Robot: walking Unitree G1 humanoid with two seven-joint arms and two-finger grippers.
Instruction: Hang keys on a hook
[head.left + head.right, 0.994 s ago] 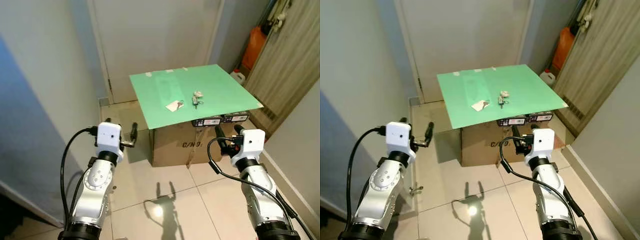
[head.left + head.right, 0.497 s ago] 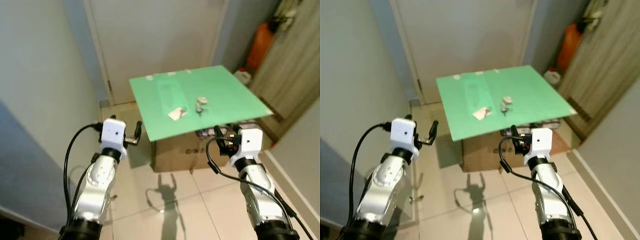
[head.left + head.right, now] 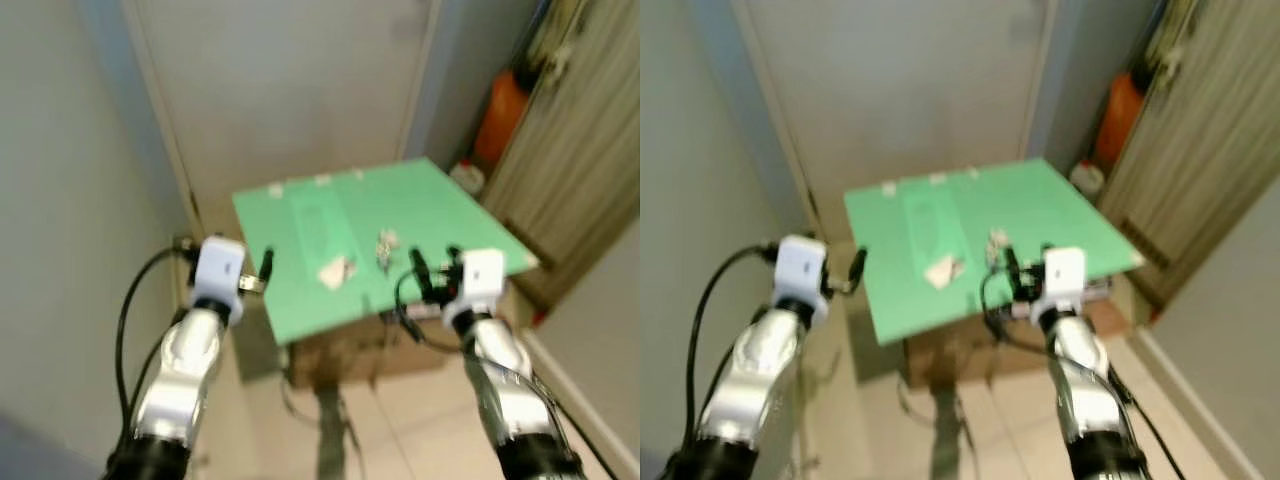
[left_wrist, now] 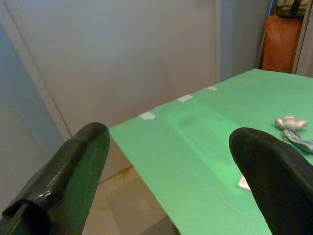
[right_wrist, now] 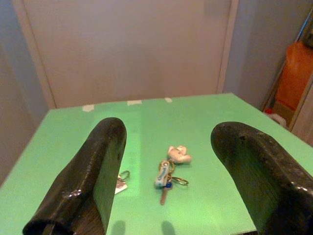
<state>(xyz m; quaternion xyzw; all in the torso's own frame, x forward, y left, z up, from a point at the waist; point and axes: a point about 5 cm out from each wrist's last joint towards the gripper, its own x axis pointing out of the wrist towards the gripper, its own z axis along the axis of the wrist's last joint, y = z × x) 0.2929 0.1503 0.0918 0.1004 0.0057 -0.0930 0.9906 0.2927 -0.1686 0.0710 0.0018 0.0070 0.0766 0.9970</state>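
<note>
Compared with a moment ago, the whole picture has shifted and gone blurry, and the green tabletop (image 3: 300, 290) looks bigger and closer. That means the robot has walked forward. Nothing on the board has moved. So the robot is likely coming in to pick up the keys, and the hanging has not started.

Closest are the two shiny silver arms with white boxes at the wrists. The left tool (image 4: 166, 186) is held up by the near left edge of the board. Its two fat black fingers are rounded and glossy, and they are spread wide with nothing between them. The right tool (image 5: 176, 181) is up at the near edge too, pointing straight at the keys. Its fingers are also spread wide and hold nothing.

Next is the tabletop, a flat, smooth green sheet. The keys (image 5: 165, 177) lie near its middle. They are small metal pieces on thin round rings, with a little blue part. Touching them on the far side is a small lumpy white charm (image 5: 178, 154). A small white tag (image 5: 120, 182) on a ring lies just beside them.

Farther back are bits of pale tape on the board's far edge, a plain pale door, and an orange container (image 3: 497, 117) in the corner. No hook can be made out.
</note>
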